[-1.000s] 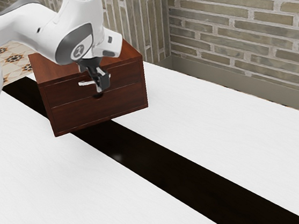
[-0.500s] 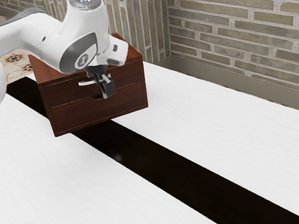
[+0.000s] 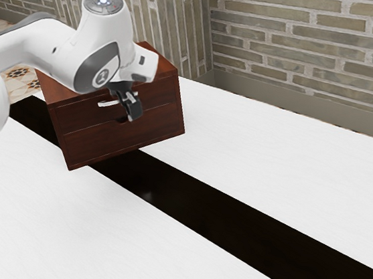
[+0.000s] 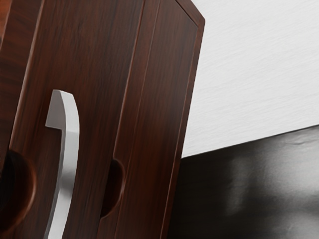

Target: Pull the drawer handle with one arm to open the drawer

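A dark wooden cabinet [image 3: 149, 123] with two drawer fronts stands at the table's far left in the exterior view. The upper front carries a white curved handle [image 3: 109, 103], and both drawers look shut. My black gripper [image 3: 133, 111] hangs open in front of the upper drawer, at the handle's right end in the exterior view and very near it. Whether it touches the handle I cannot tell. In the wrist view the handle [image 4: 65, 159] runs along the drawer front [image 4: 94, 74], off to one side of my hand.
The white table [image 3: 293, 151] is crossed by a wide black strip [image 3: 243, 233] that runs from under the cabinet toward the exterior view's lower right. A brick wall [image 3: 306, 38] stands behind the table.
My hand has turned at the wrist and shifted slightly toward the exterior view's right along the drawer front. The cabinet and drawer have not moved.
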Available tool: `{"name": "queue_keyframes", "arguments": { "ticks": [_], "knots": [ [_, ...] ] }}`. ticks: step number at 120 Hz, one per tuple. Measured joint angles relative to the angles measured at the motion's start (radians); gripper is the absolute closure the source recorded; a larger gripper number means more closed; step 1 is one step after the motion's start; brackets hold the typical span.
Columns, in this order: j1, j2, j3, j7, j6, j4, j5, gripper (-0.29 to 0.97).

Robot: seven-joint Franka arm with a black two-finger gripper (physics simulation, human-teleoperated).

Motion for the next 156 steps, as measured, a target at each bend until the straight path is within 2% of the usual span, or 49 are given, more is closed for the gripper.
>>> {"name": "queue_keyframes", "arguments": {
  "ticks": [62,83,134,156],
  "knots": [
    [0.031,0.042,-0.007,0.024,0.018,0.037,-0.001,0.02],
    [0.074,0.053,-0.042,0.029,0.02,0.04,0.0,0.02],
    [0.086,0.072,-0.048,0.037,0.022,0.058,0.001,0.02],
    [0.135,0.073,-0.1,0.04,0.023,0.056,-0.002,0.02]
  ]
}}
